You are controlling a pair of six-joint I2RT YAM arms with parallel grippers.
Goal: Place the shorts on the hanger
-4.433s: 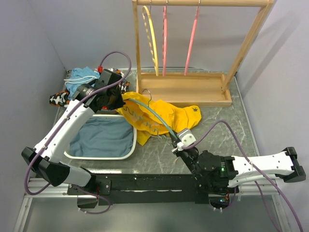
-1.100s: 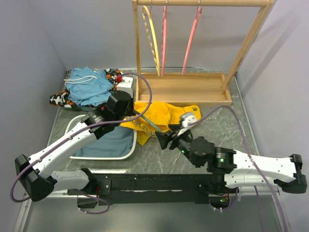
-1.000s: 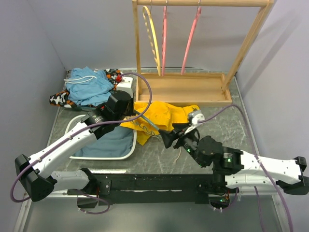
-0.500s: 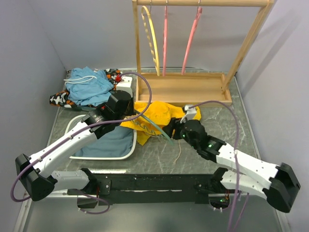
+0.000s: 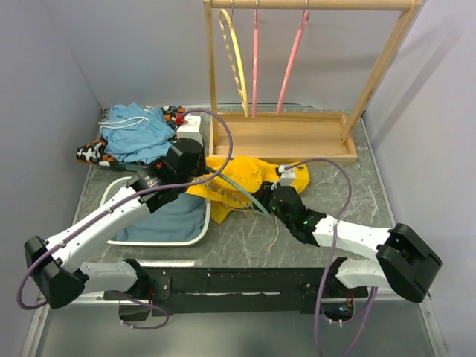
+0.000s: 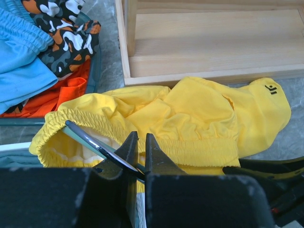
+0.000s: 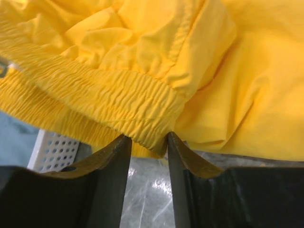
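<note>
The left gripper [image 6: 141,142] is clamping the hanger [image 6: 90,141], poking its arm into the shorts [image 6: 190,118], which are lying crumpled by the wooden rack [image 5: 282,141]. The right gripper [image 7: 147,142] is straddling the waistband [image 7: 95,95], likely to spread it; I cannot tell whether its fingers are pinching yet.

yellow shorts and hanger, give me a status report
Left gripper shut on the hanger, one arm poking into the waistband opening. Right gripper open, jaws straddling the shorts' waistband edge. Drawstring trails loose below the shorts.
</note>
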